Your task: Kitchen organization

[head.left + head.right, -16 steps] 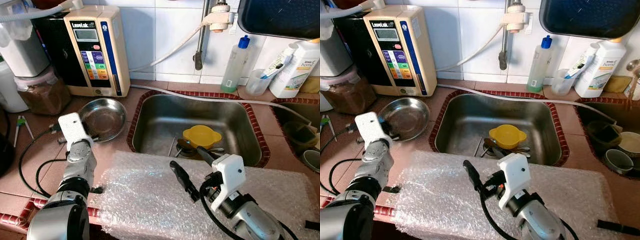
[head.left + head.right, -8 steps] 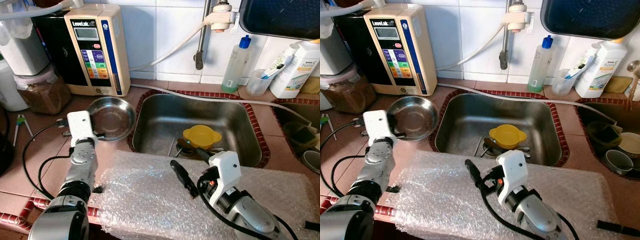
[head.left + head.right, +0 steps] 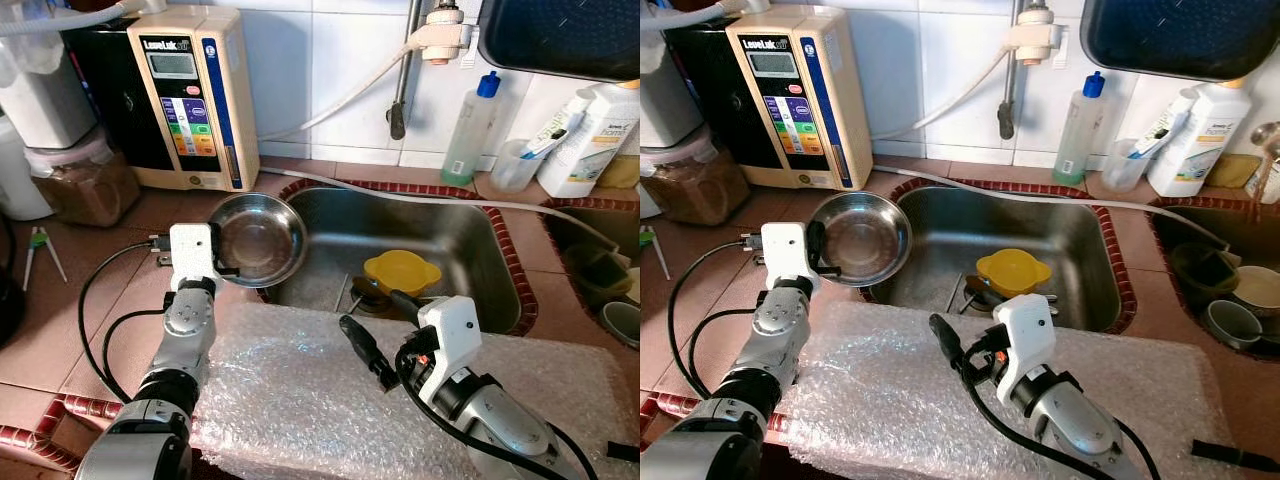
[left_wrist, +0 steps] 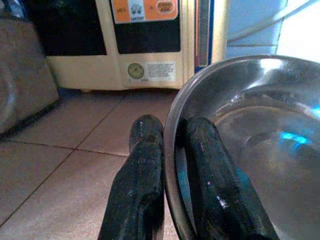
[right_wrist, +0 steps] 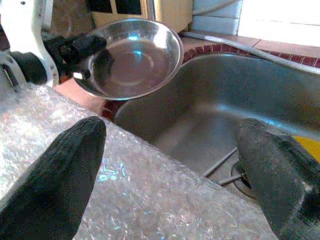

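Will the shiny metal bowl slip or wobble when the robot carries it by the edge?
Probably a bit. The left end effector pinches only the steel bowl by its thin rim, so it may tilt. Polished metal looks slippery, though likely light and stiff.

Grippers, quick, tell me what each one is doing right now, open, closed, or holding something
Left gripper: shut on the rim of the steel bowl, held over the sink's left edge.
Right gripper: open, holding nothing, above the bubble wrap.
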